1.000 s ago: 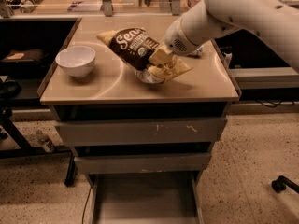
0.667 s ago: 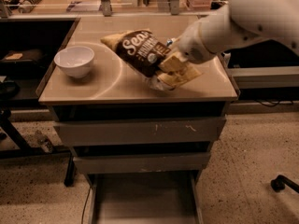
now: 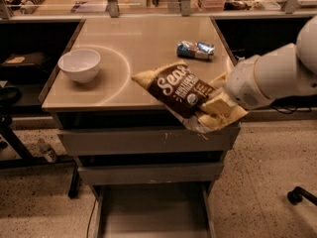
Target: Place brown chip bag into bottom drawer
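Observation:
The brown chip bag (image 3: 179, 90), dark brown with white lettering and tan-yellow ends, hangs tilted over the cabinet's front right edge. My gripper (image 3: 214, 109) is shut on the bag's lower right end and holds it off the top. My white arm reaches in from the right. The bottom drawer (image 3: 153, 213) is pulled open below, a shallow grey tray with side rails, straight under the cabinet front and lower left of the bag.
A white bowl (image 3: 79, 65) stands on the cabinet top (image 3: 133, 43) at the left. A small blue-silver packet (image 3: 196, 49) lies at the back right. Two shut grey drawer fronts (image 3: 148, 140) sit above the open drawer. A black caster (image 3: 293, 197) is on the floor at right.
My gripper has carried the bag forward and to the right, from the middle of the top to over its front right edge. The blue-silver packet is now uncovered.

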Controlling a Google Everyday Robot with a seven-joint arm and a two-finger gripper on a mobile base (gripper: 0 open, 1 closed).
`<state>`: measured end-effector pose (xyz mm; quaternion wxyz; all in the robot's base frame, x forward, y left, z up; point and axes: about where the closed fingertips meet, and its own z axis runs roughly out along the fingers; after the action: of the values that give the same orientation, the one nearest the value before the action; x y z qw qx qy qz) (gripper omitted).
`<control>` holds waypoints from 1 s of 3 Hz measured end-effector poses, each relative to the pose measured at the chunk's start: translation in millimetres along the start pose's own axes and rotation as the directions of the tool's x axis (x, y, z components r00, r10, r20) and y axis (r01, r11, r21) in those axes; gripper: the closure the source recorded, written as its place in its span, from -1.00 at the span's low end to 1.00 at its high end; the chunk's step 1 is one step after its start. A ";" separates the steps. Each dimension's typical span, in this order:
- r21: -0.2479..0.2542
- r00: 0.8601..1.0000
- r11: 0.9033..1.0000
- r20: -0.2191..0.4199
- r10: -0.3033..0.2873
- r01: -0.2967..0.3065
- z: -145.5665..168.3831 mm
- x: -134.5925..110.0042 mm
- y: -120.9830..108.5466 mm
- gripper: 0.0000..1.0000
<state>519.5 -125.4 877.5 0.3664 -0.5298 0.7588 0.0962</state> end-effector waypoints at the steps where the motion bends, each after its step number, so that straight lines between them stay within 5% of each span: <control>1: -0.029 0.999 0.999 -0.029 0.016 -0.017 -8.4 37.3 42.1 1.00; 2: -0.058 0.998 0.997 -0.050 0.043 -0.046 -12.4 78.5 92.8 1.00; 3: -0.058 0.998 0.997 -0.050 0.043 -0.046 -12.1 78.6 92.9 1.00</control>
<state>419.3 -150.5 811.9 0.3296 -0.5255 0.7761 0.1138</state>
